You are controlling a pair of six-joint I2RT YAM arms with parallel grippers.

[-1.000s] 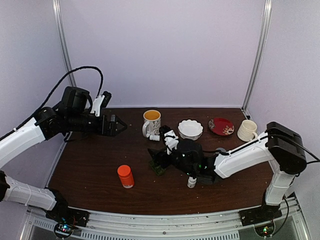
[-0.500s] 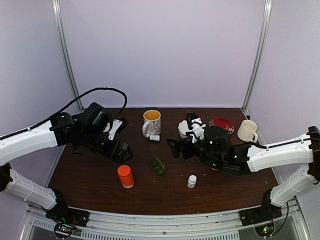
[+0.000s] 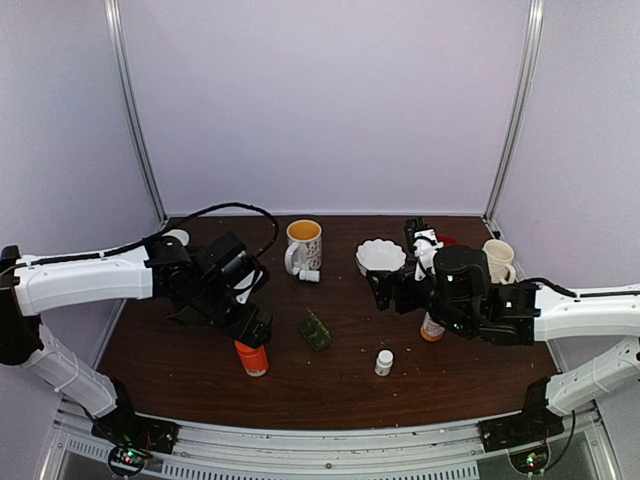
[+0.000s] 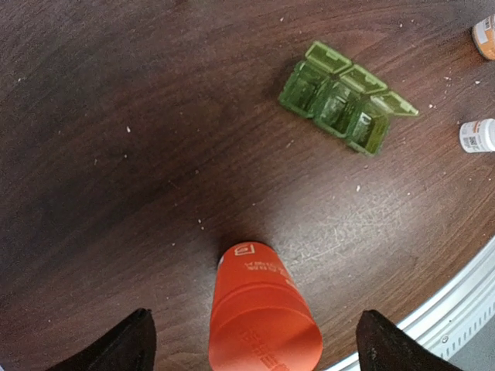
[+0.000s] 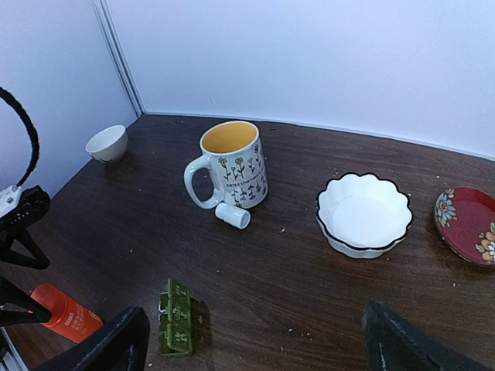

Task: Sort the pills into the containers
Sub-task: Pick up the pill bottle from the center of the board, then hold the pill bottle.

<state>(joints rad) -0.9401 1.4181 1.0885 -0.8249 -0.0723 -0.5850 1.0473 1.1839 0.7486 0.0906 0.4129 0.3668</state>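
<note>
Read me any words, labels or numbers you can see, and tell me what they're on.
Nothing reads clearly.
Orange bottle: raised lettering on its cap, too blurred to read.
Flowered mug: a line of print near the rim, too small.
Small white bottle: label marks, too small.

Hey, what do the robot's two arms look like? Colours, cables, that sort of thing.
The left arm and right arm match: smooth white link shells, bulky black joints and wrists, and black jaws. A loose black cable loops off the left arm. Small red and green lights glow at each base.
</note>
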